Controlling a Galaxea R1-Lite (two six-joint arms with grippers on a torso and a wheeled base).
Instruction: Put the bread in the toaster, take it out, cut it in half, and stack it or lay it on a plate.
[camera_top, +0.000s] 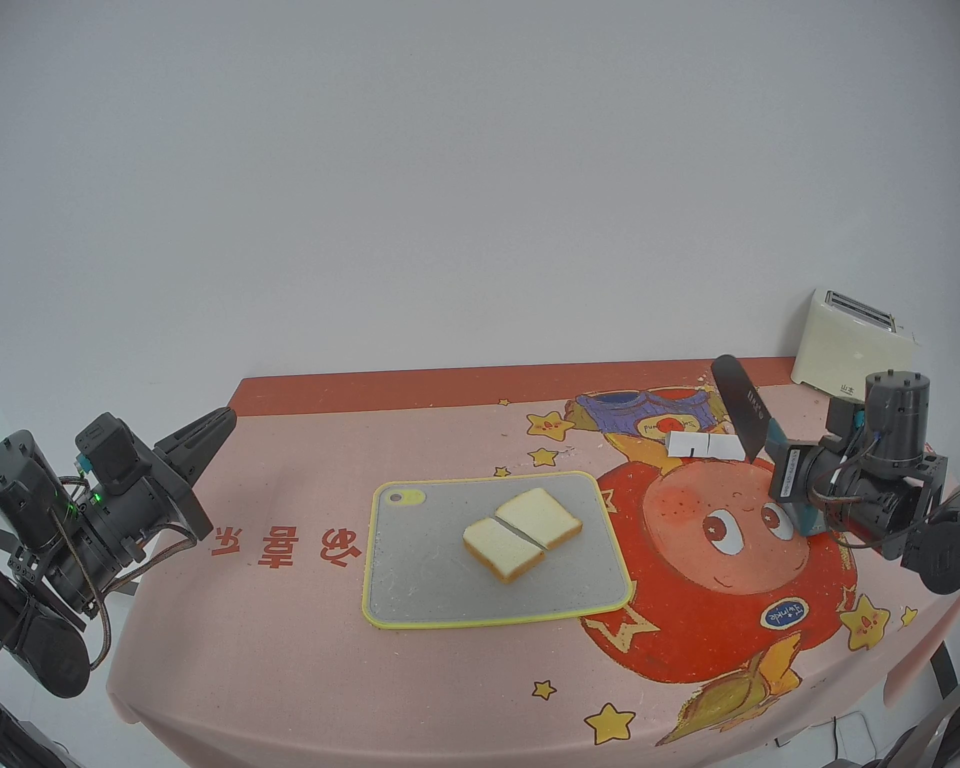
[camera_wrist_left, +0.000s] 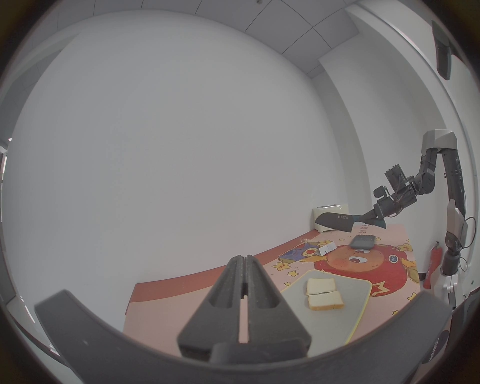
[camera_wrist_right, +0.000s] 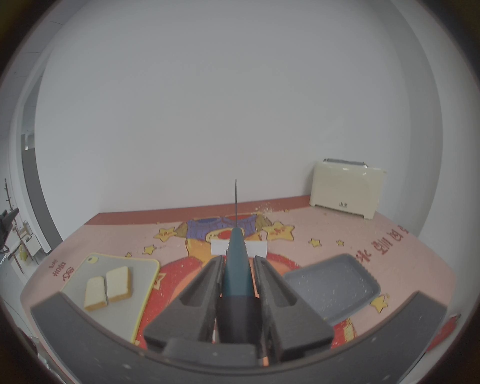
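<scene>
Head view: at the left edge of the table (camera_top: 300, 470), the left gripper (camera_top: 215, 428) hangs with jaws closed on nothing. At centre, 2 bread halves (camera_top: 503, 548) lie side by side on the grey cutting board (camera_top: 430, 590), a thin gap between them. Further right, the knife (camera_top: 742, 405) points up above a white rest (camera_top: 705, 445), its handle clamped in the right gripper (camera_top: 790, 472). The toaster (camera_top: 850, 345) sits at the far right corner. The right wrist view shows a grey tray (camera_wrist_right: 330, 287) near that arm. The halves look light, soft and crumbly, and are probably best pinched gently across their crust edges.
</scene>
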